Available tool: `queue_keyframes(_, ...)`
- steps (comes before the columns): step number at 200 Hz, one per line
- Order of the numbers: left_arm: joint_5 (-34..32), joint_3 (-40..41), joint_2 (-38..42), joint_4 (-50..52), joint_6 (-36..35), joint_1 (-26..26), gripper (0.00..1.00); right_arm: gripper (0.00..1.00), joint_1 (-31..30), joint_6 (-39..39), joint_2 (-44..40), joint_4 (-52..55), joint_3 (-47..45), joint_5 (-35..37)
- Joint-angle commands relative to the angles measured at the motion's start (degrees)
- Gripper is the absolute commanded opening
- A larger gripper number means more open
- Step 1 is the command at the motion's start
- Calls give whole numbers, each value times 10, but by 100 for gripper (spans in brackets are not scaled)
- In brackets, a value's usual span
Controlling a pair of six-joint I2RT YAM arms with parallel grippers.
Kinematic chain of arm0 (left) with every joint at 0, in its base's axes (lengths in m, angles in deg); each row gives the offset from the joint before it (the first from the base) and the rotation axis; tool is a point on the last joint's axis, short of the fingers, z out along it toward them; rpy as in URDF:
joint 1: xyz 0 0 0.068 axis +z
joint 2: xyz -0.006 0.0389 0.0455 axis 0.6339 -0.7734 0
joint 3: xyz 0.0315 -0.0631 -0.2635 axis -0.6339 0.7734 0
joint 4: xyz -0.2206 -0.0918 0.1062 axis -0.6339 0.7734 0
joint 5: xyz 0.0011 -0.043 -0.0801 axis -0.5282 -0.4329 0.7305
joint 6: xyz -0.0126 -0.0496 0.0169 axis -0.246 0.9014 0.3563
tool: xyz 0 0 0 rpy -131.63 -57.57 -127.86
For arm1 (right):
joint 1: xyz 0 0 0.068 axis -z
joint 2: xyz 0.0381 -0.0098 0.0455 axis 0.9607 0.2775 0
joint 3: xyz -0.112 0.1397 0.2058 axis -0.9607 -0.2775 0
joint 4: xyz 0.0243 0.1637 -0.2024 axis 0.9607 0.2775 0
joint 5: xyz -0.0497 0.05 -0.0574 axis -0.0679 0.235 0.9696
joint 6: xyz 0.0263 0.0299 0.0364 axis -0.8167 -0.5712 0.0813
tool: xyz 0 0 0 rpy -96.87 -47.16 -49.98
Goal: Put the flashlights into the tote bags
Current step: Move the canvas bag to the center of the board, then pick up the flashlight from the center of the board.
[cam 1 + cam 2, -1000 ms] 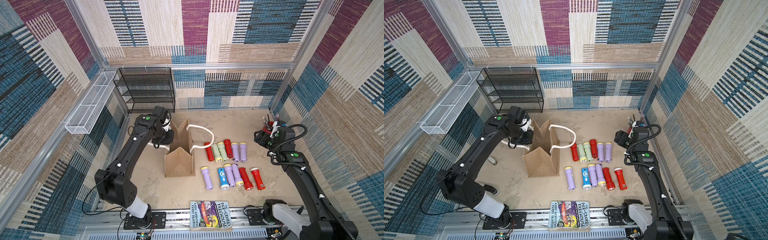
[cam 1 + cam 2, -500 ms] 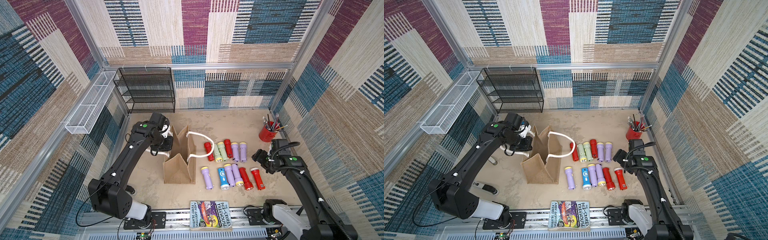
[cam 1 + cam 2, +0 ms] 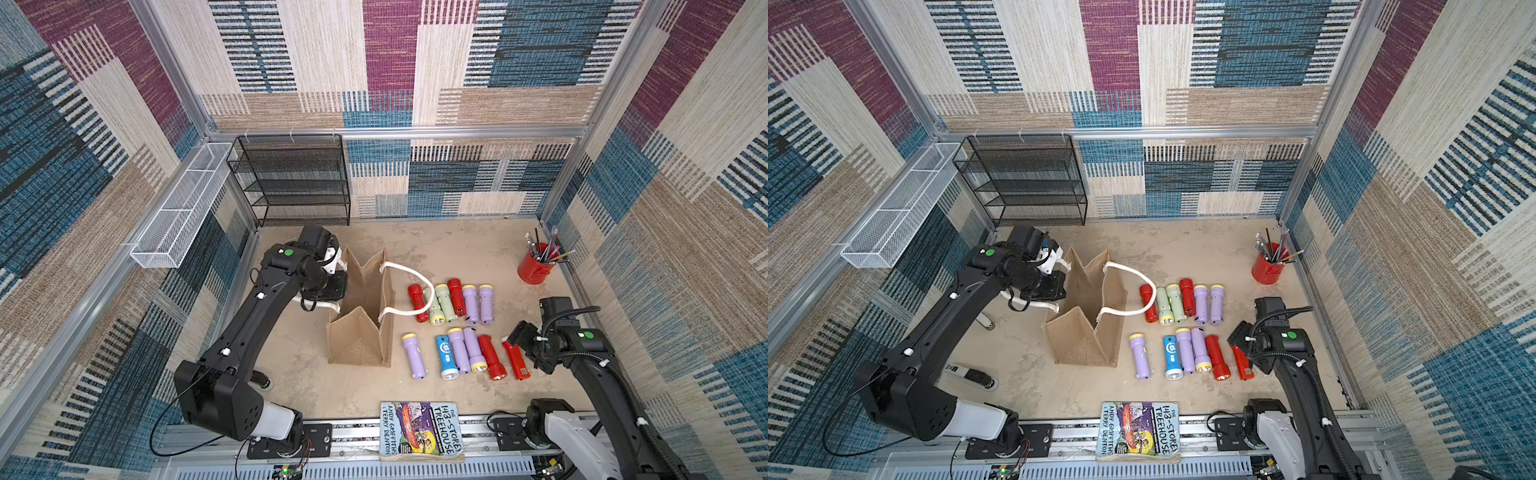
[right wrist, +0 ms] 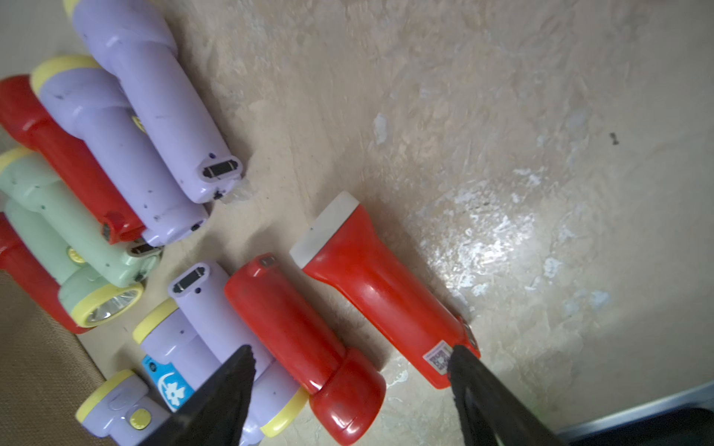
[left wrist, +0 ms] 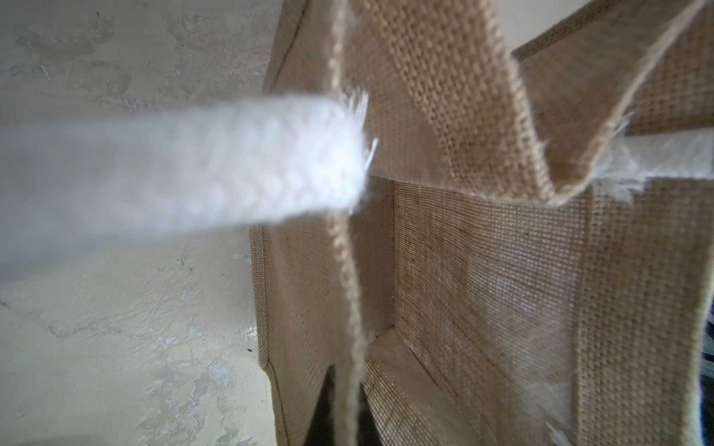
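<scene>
I see a mottled beige tabletop [image 3: 457,249], patchwork woven walls [image 3: 390,62], left gripper [image 3: 340,286] pinching the tan burlap tote bag [image 3: 361,345], right gripper [image 4: 349,349] spread.

Robot laboratory test cell. Enclosure: aluminium framing [image 3: 457,132] lined with patchwork woven wall panels [image 3: 390,54], beige tabletop [image 3: 457,249]. Fittings: left arm [image 3: 249,328] and right arm [image 3: 602,374], black, bolted to a slotted metal rail [image 3: 353,432] along the front edge.
</scene>
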Motion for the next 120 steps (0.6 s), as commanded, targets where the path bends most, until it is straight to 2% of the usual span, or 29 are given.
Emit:
queue_keyframes(1, 2, 6, 0, -12, -4, 0, 2, 81, -2, 15, 4, -24, -1, -3)
queue_keyframes(58, 2, 1, -12, -16, -10, 0, 4, 81, -30, -16, 36, -45, -15, 0)
queue_keyframes(94, 4, -4, -13, -16, -13, 0, 4, 81, -33, -31, 31, -53, -18, 29)
queue_keyframes(120, 10, -8, -16, -16, -15, 0, 5, 81, -35, -35, 50, -82, -34, 13)
